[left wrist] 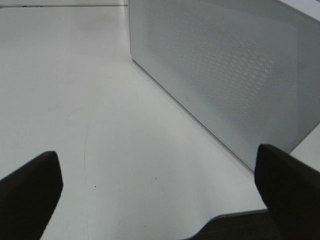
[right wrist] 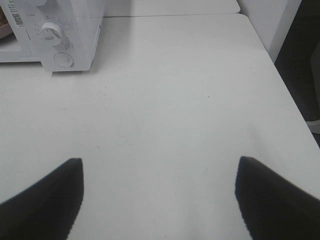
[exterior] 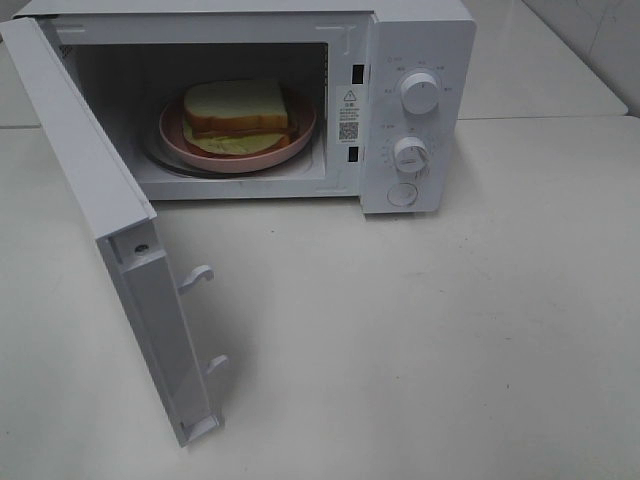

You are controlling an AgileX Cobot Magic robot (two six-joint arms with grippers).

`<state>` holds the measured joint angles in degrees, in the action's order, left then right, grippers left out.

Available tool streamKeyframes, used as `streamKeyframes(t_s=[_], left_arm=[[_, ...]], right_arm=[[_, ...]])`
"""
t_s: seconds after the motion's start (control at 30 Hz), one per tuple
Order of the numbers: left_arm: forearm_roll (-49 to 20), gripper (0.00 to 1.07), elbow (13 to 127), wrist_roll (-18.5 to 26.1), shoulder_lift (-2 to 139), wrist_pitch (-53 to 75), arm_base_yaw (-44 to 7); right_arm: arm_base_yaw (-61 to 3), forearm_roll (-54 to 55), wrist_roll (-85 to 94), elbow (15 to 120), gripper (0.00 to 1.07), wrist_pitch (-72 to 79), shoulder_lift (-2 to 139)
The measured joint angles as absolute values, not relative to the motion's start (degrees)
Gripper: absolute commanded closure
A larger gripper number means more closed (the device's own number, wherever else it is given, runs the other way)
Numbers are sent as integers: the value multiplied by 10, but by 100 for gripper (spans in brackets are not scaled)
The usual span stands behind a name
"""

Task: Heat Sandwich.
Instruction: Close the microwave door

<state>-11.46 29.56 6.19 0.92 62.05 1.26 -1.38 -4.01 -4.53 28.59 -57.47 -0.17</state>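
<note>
This looks like a lab or test room set up as a mock kitchen. A white microwave with its door swung open sits near the far edge of a plain white table. A second white table abuts that edge, and a pale wall rises beyond the far right corner.

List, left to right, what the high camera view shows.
The door, swung open → sandwich → warning label → control panel.
</note>
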Motion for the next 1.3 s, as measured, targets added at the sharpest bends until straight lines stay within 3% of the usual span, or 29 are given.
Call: streamKeyframes(t_s=[0.3, 0.43, 0.57, 0.63, 0.67, 0.73, 0.77, 0.8, 0.87, 0.93, 1.07, 1.3], left_arm=[[-115, 12, 319, 62, 38, 617, 13], [-112, 22, 330, 64, 85, 603, 13], [-101, 47, 329, 64, 142, 569, 13], [-100, 52, 329, 64, 149, 556, 13], [-99, 63, 329, 64, 166, 527, 13], [-95, 76, 328, 64, 183, 496, 13], [-95, 76, 328, 64, 183, 496, 13], [-91, 89, 323, 64, 201, 465, 13], [-87, 102, 313, 64, 221, 435, 13], [-84, 107, 301, 64, 242, 407, 13], [-84, 107, 278, 64, 281, 355, 13], [-83, 107, 219, 66, 375, 132, 13]], right_arm=[[-14, -40, -45, 286, 31, -575, -2], [-14, -40, -45, 286, 31, -575, -2], [-14, -40, -45, 286, 31, -575, -2], [-14, -40, -45, 286, 31, -575, -2], [-14, -40, -45, 286, 31, -575, -2], [-14, -40, -45, 286, 31, -575, -2], [-14, -40, -45, 286, 31, -575, -2], [-14, -40, -45, 286, 31, -575, -2], [-14, -40, -45, 286, 31, -575, -2], [-14, -40, -45, 286, 31, -575, -2], [-14, -40, -45, 286, 31, -575, -2], [-14, -40, -45, 286, 31, -575, -2]])
